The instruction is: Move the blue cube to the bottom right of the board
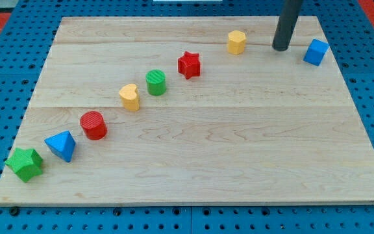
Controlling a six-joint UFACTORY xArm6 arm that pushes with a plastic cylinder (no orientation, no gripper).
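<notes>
Green star (24,163) sits closest at the bottom left, starting a diagonal row, while the blue cube (315,52) waits top right with my tip (280,48) just left of it, no claw, holding nothing.

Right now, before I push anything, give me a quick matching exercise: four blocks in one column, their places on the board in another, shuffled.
Blocks:
1. blue cube
2. green star
3. red star
4. yellow hexagon

Places:
A. bottom-left corner
B. just left of my tip
C. top-right, just right of my tip
D. middle of the diagonal row, toward the top

Pairs: 1-C, 2-A, 3-D, 4-B
</notes>
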